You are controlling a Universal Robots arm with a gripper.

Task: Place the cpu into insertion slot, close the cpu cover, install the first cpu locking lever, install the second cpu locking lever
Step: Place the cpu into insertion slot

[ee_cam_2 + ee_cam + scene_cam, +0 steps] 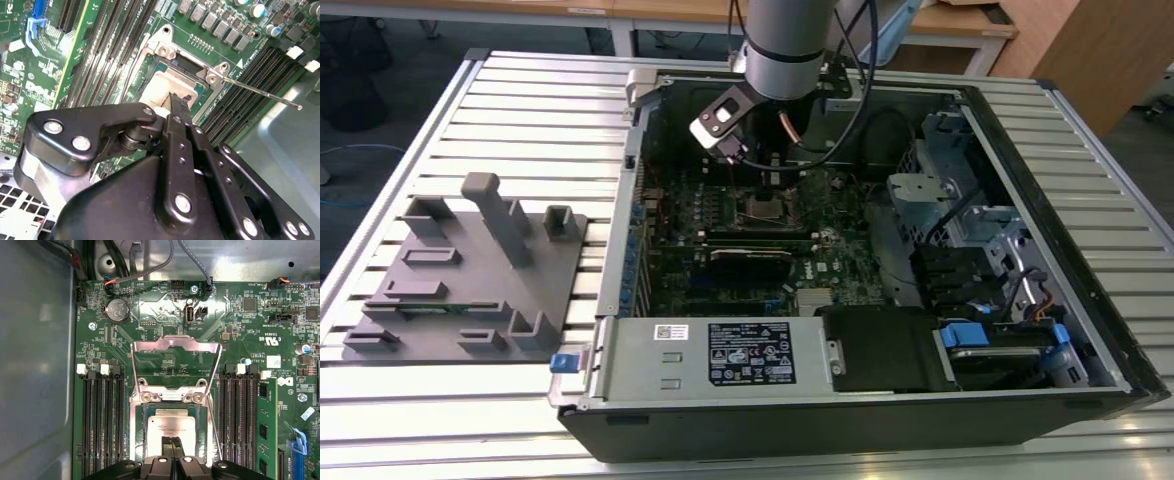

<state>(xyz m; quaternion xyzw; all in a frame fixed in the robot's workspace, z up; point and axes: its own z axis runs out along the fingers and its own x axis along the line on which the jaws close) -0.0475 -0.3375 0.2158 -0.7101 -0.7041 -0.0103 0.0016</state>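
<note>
First wrist view: the gripper (172,444) has its fingers (168,452) pressed together with nothing pinched between them. Right under their tips the cpu (172,421) lies flat in the slot (136,435); whether the tips touch its metal top I cannot tell. Beyond the fingertips the cover (175,341) is swung open, clear of the slot. Memory slots (102,425) run along both sides of the fingers. In the second wrist view a thin lever (260,92) sticks out free from the slot's corner, to one side of the tips. In the exterior view the gripper (767,178) reaches down inside the open case (854,432).
</note>
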